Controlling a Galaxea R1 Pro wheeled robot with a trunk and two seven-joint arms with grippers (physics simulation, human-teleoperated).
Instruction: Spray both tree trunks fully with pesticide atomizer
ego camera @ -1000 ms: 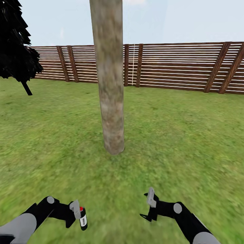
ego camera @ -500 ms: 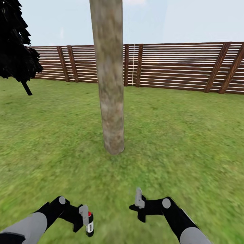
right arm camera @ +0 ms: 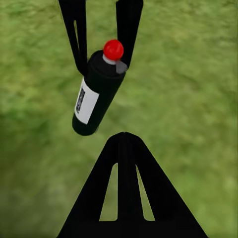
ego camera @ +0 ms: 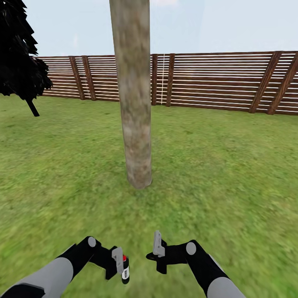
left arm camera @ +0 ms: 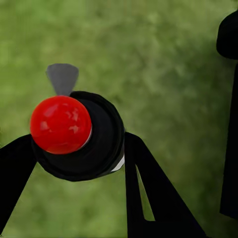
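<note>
Two grippers low over the lawn — left gripper clamped on the pesticide atomizer, black body, pale label, red cap on top, fingers pressed to both sides of it. Right gripper just beside it, apart from the sprayer, jaws together, holding nothing. Tree trunk stands ahead of both grippers, well apart, pale mottled, slightly leaning. Wooden slat fence far beyond it — black tree off to the left gripper's side.
</note>
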